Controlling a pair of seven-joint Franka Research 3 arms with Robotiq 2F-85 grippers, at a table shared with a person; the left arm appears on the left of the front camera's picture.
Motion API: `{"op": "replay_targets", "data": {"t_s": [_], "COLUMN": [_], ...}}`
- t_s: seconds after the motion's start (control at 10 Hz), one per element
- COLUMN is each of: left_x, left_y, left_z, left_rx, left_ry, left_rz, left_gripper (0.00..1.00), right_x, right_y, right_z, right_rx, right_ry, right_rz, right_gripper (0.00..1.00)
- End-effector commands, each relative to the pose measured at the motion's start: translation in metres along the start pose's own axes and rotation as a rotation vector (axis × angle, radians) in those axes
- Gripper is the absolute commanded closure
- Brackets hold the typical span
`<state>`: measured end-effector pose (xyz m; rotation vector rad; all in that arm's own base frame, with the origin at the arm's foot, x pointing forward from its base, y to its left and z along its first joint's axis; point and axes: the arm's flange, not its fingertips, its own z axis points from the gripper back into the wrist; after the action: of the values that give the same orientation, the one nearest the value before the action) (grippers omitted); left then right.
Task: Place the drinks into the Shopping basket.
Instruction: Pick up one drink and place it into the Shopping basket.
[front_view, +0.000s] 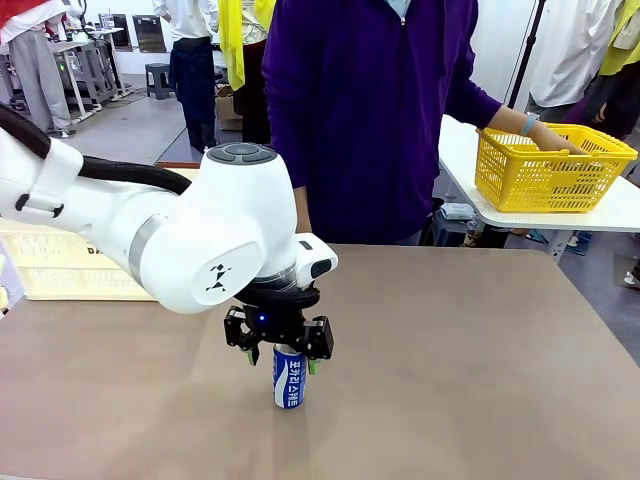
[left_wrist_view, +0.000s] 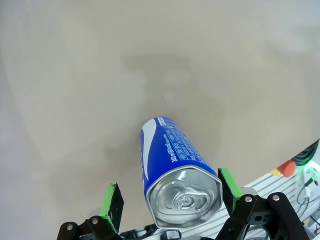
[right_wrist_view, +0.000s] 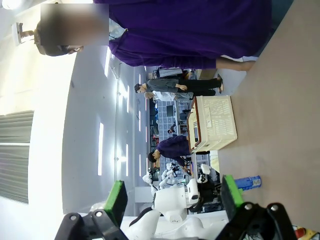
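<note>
The blue can stands upright on the brown table; the left gripper hangs over its silver top, jaws spread either side, not clamped; the Shopping basket sits well right of the can, farther back; the right gripper, far from the can, gapes empty.

blue can — white small print, perhaps "240 ml" | cream crate — "DA", rest hidden
</note>
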<state>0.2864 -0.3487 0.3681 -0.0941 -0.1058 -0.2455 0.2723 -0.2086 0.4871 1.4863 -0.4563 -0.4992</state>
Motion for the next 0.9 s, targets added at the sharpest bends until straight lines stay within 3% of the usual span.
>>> {"op": "replay_targets", "data": {"t_s": [0.0, 0.1, 0.2, 0.3, 0.8], "left_x": [0.0057, 0.0057, 0.0057, 0.0053, 0.0039], "left_y": [-0.0082, -0.0096, -0.0103, -0.0102, -0.0154], "left_z": [-0.0028, -0.0038, -0.0039, -0.0036, -0.0016], "left_rx": [0.025, 0.03, 0.031, 0.032, 0.061], "left_ry": [-0.016, -0.021, -0.024, -0.046, -0.058], "left_rz": [0.012, 0.004, 0.01, 0.01, 0.001], "left_gripper": [0.0, 0.0, 0.6, 1.0, 1.0], "right_x": [-0.0012, -0.0012, -0.0012, -0.0012, -0.0012], "right_y": [0.0052, 0.0052, 0.0052, 0.0052, 0.0052], "right_z": [0.0011, 0.0011, 0.0011, 0.0011, 0.0011], "right_rx": [0.004, 0.004, 0.004, 0.004, 0.004], "right_ry": [0.004, 0.004, 0.004, 0.004, 0.004], "right_rz": [-0.017, -0.017, -0.017, -0.017, -0.017], "right_gripper": [0.0, 0.0, 0.0, 0.0, 0.0]}}
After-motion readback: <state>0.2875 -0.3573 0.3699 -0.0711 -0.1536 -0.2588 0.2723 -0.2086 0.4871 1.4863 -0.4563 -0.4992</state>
